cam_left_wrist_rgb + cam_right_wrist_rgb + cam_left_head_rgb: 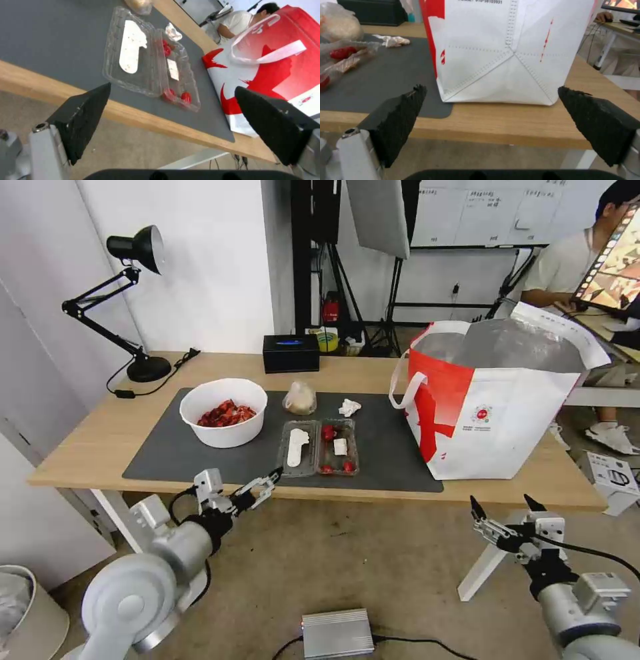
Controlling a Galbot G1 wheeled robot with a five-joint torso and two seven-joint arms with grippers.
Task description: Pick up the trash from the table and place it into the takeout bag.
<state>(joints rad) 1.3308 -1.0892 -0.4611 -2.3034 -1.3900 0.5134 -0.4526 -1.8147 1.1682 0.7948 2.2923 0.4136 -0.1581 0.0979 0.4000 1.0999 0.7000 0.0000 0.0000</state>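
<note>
We see the tray (319,448) just beyond our left gripper (265,485), its fingers apart; the right gripper (505,506), fingers apart, faces the bag (507,427), whose top is cut off.

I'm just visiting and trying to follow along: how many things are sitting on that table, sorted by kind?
Trash pieces: 4 (white bowl, clamshell tray, crumpled tissue, small clear bag)
Bags to fill: 1 (takeout bag)
Desk lamps: 1 (black lamp)
Black boxes: 1 (black box)
Mats: 1 (grey mat)
Total: 8
</note>
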